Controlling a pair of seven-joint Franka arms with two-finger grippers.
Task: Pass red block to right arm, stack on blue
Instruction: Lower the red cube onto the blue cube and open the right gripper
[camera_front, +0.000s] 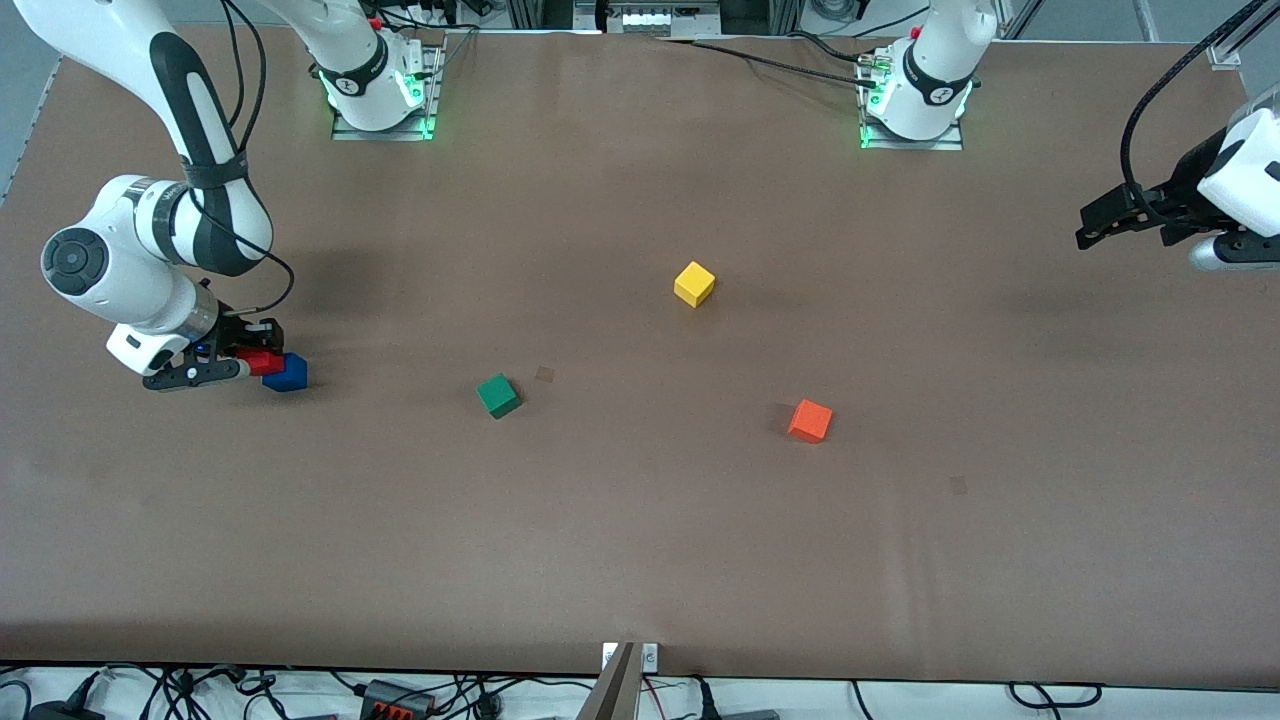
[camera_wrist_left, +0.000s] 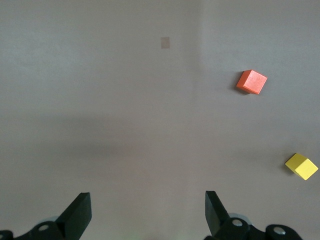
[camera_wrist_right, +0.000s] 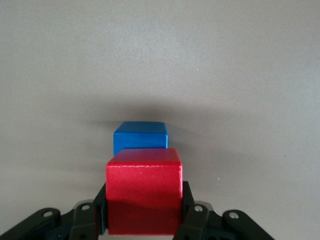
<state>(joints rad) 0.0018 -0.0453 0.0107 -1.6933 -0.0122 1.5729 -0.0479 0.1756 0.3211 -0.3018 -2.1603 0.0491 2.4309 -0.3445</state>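
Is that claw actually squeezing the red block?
Touching. The right wrist view shows the right gripper fingers pressed against both sides of the red block.

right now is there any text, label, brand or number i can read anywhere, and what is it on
No readable words or numbers anywhere.
Round marks on the collars of both arm bases, right arm's and left arm's: too small to read.
Red block, blue block, green block, yellow block, orange block: plain faces, no print.

Your right tool (camera_front: 232, 360) grips the red block (camera_front: 262, 362) against the blue cube (camera_front: 288, 373) near the tabletop's (camera_front: 640, 560) right-arm edge; your left tool (camera_front: 1100, 222) waits open over the left-arm edge.
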